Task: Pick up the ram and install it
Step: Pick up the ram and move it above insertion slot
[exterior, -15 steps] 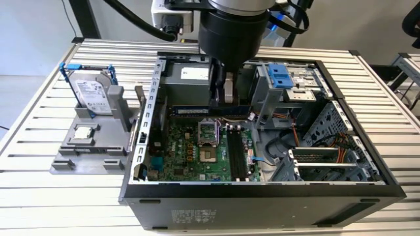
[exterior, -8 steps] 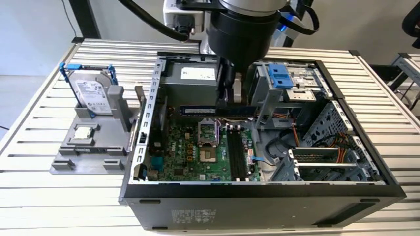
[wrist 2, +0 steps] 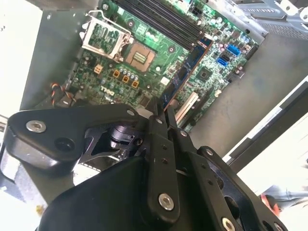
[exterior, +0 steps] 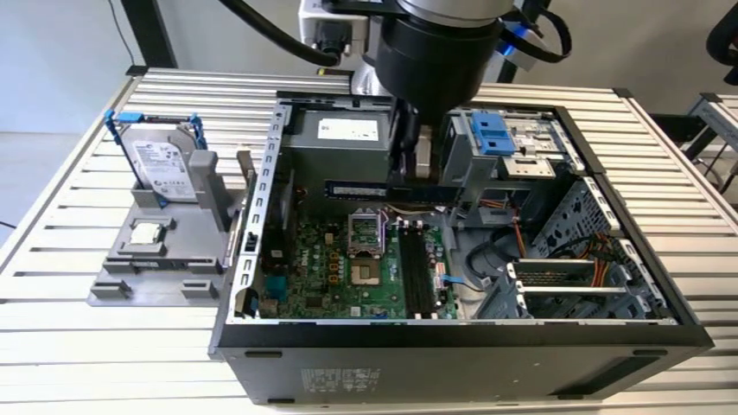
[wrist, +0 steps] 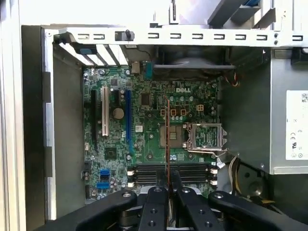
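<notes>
Gripper [wrist: 168,186]: black, matte, jointed metal links. Its fingers [wrist: 155,204] are drawn narrow and pinch the middle of the ram [wrist 2: 186,71] by its flat faces.
Ram: a slim, flat, rigid stick, dark blue-black with a coppery edge. It is held in the air above the board and juts out level to both sides of the fingertips.
Long axis: in the first wrist view the stick appears edge-on as a thin line. That line crosses the memory slots [wrist: 192,172] rather than running along them. In the exterior view it lies left to right, while the slots run near to far.
Judgement: the stick looks roughly square to the slots, so turning it into line with them matters more than the gap between them.
Slots: four long black plastic channels, side by side and apparently empty, below and just beyond the fingertips.
Motherboard [wrist: 144,130]: a green board studded with small parts. The hinged metal processor socket [wrist: 204,137] sits just beside the slots.
Case [exterior: 461,346]: an open tower lying on its side, with grey sheet steel and a black edge.
Holder [exterior: 162,259]: a grey moulded stand well apart from the case, at the exterior view's left. It carries the hard drive [exterior: 162,164] in its blue frame and a small square chip [exterior: 148,233].
Table [exterior: 69,346]: ribbed aluminium slats.
</notes>
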Robot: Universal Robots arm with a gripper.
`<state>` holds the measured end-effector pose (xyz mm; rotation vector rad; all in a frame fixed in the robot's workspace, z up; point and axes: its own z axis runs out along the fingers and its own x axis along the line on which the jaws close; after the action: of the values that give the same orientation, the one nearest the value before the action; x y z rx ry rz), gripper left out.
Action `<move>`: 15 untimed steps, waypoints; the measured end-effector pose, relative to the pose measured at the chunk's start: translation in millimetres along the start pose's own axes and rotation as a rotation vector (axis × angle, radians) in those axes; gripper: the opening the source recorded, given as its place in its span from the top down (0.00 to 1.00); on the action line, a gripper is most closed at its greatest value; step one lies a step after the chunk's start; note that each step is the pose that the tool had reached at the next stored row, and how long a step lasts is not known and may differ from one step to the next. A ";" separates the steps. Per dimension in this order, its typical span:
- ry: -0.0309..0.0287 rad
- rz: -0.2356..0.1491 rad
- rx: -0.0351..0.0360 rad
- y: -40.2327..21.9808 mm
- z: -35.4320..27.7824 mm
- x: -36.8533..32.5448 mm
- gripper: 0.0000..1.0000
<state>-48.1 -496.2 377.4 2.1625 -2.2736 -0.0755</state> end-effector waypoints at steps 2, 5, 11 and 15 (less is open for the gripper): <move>-0.0005 0.015 0.0004 -1.7 -0.1 -0.8 1.00; -0.0010 0.033 0.0010 -4.7 -0.1 -2.2 1.00; -0.0016 0.058 0.0018 -10.8 -0.1 -7.5 1.00; 0.0000 0.058 0.0019 -14.1 0.1 -17.5 1.00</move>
<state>-33.1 -479.4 377.4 2.0958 -2.3352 -0.0732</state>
